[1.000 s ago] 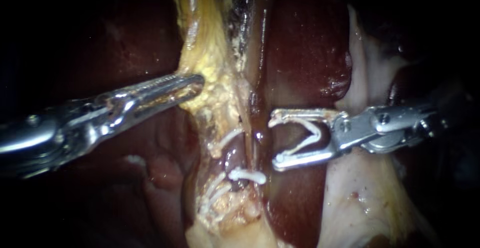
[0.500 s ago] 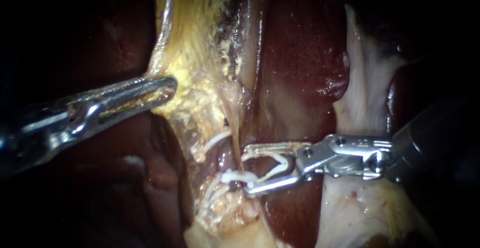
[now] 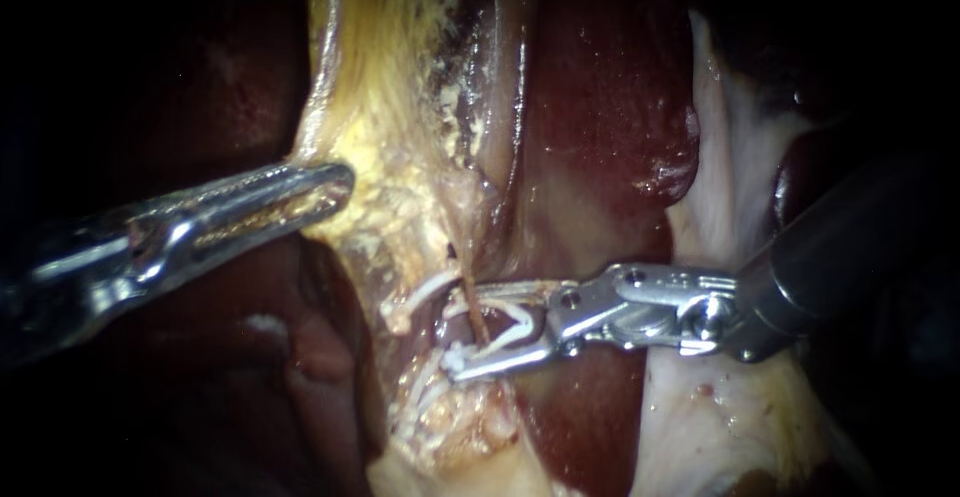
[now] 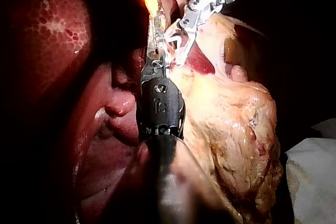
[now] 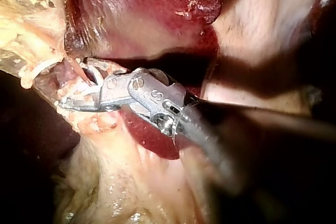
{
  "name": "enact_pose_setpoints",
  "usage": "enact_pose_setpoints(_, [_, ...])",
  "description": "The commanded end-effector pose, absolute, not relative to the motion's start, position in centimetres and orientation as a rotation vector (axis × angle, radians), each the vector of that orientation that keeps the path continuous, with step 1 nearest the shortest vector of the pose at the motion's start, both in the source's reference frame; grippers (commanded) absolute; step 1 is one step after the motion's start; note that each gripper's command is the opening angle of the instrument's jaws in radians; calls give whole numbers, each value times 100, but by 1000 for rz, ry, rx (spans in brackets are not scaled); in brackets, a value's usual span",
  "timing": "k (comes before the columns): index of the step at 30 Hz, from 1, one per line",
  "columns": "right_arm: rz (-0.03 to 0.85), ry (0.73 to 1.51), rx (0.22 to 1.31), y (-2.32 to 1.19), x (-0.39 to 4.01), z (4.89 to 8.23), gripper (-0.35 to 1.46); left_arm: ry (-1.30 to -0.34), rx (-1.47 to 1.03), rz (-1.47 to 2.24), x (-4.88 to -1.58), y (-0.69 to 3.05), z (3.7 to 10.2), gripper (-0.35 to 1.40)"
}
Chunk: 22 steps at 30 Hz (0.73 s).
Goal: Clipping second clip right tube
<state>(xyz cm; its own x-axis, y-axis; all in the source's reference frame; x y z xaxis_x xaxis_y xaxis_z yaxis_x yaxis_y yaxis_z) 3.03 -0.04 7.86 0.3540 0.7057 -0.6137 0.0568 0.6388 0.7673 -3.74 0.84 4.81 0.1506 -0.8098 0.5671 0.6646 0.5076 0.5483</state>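
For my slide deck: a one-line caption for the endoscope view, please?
The right instrument holds an open white clip astride a thin tube while the left instrument grips the yellow tissue.

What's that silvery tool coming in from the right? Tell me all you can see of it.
The right instrument has a dark shaft entering from the upper right and a shiny, hinged metal head. Its two thin jaws stand apart, gripping a white V-shaped clip between them. Jaws and clip straddle a thin brownish tube, right beside yellowish tissue.
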Motion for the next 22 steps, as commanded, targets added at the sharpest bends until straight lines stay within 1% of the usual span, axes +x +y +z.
enact_pose_setpoints(1, [507, 1137, 822, -4, 300, 785, 43, -940, 184, -1067, -374, 84, 482, -35])
enact_pose_setpoints(2, [522, 1130, 840, -5, 296, 784, 29, -940, 184, -1067, -374, 84, 481, -35])
enact_pose_setpoints(3, [536, 1114, 859, -5, 291, 783, 2, -940, 184, -1067, -374, 84, 481, -35])
enact_pose_setpoints(4, [540, 1100, 859, -4, 289, 782, -19, -940, 183, -1067, -374, 84, 481, -35])
enact_pose_setpoints(5, [545, 1091, 852, -3, 286, 781, -35, -940, 183, -1067, -374, 83, 481, -35])
enact_pose_setpoints(9, [562, 1085, 836, 3, 283, 777, -35, -939, 183, -1067, -375, 83, 481, -35])
enact_pose_setpoints(22, [573, 1081, 840, 2, 284, 778, -35, -938, 181, -1069, -375, 84, 481, -35])
